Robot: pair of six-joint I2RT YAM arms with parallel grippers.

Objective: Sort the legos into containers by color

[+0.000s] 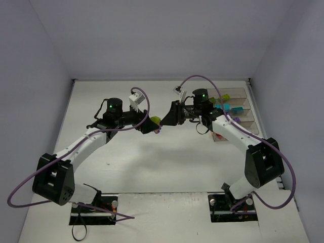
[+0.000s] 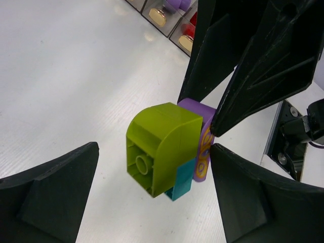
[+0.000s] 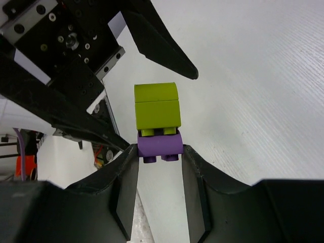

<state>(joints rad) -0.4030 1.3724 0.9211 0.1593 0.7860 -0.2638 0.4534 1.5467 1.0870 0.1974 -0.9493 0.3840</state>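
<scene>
- The right pincer (image 3: 159, 150) is clenched on the purple brick (image 3: 159, 144), the end piece of a three-colour clump held in the air over the middle of the surface (image 1: 152, 167). Only that one brick sits between its pads.
- The lime brick (image 3: 157, 109) is plugged onto the purple one and juts out past the grip with nothing around it. In the left wrist view a teal brick (image 2: 182, 185) clings to its lower side.
- The left pincer (image 2: 153, 146) is released. Its fingers are spread to either side of the lime brick and clear of it, one of them just beside the purple brick.
- Main risk, as I judge it: the clump is not split yet, so dropping it into a bin as it is would mix three colours.
- If the left pincer closes off-centre, it could catch teal or purple along with lime. The pull might then twist the purple brick out of its narrow hold and drop the whole clump.
- The two pincers meet nose to nose, so a small misalignment could knock fingers together.
- Farther off, the containers (image 1: 243, 96) stand along the right edge. Purple and red pieces already lie in them.
- The right forearm overlaps the nearest compartment in the top view, and its cable (image 1: 202, 78) loops above the wrist. Both crowd the way to the bins.
</scene>
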